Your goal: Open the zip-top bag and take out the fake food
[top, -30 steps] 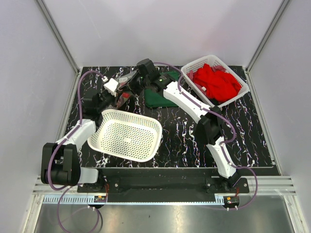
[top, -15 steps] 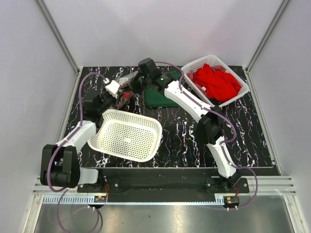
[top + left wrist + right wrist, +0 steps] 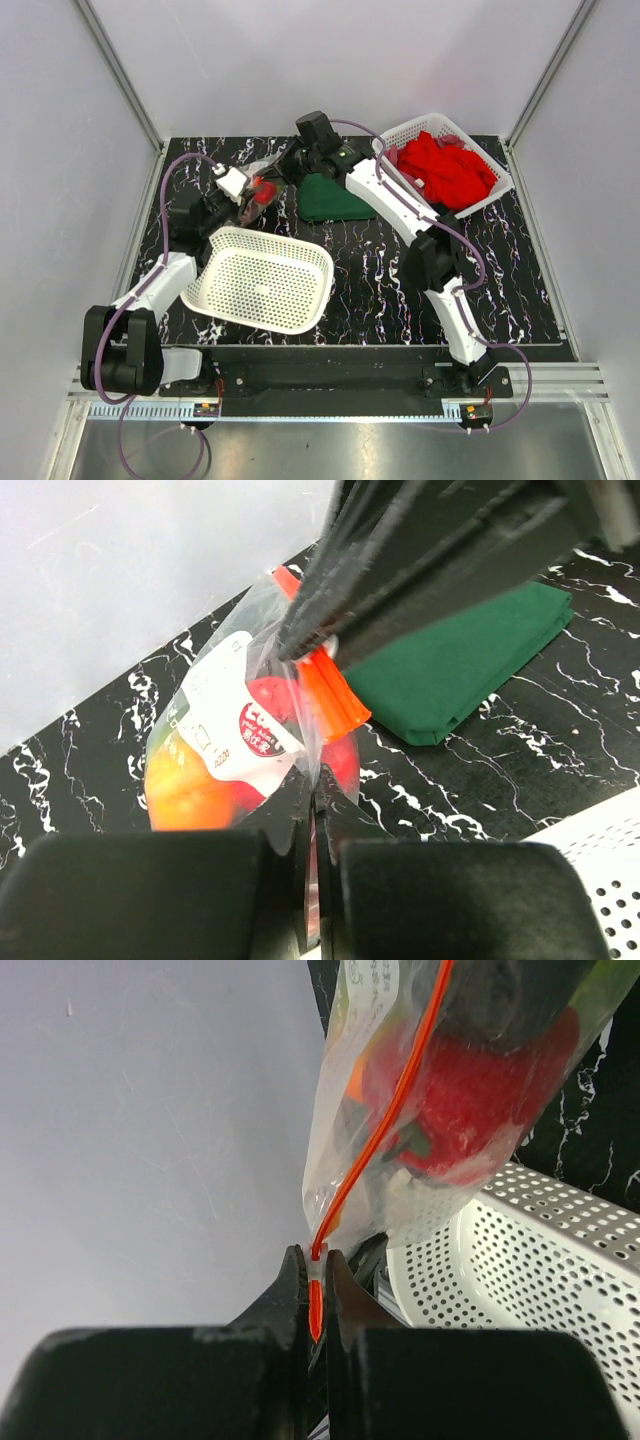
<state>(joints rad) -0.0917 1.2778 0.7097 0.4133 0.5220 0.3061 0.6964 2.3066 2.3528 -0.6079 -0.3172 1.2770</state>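
2 grippers share one zip-top bag (image 3: 257, 186), rear-left of the black, white-veined tabletop (image 3: 370, 290), just past the far rim of an empty white perforated basket (image 3: 262, 280). Can't tell if the bag's bottom touches the top.

Label: white sticker (image 3: 232, 723) on the bag's face, w/ a round red mark in white script and fine black print. Too blurred to read. More small print near the bag's edge in the right wrist view, also illegible.

Bag: clear, crinkly film, glossy creases. The red-orange zip strip (image 3: 333, 687) runs along one edge as a flat band. Edge-on from the right wrist it is a thin orange line.

Fake food (image 3: 470, 1090) is inside the bag: smooth glossy plastic, a rounded red piece w/ a green stem, a dark piece above it, and an orange rounded one behind the label.

Left gripper (image 3: 314, 825): fingers pressed together, pinching a fold of bag film below the label.

Right gripper (image 3: 312, 1265): fingers pressed together on the end of the zip strip. From the left wrist it shows as black, angular bars.

Other: folded dark green cloth (image 3: 330, 200), matte, beside the bag. 2nd white perforated basket (image 3: 478, 200) at rear right, heaped w/ soft red cloths (image 3: 445, 170).
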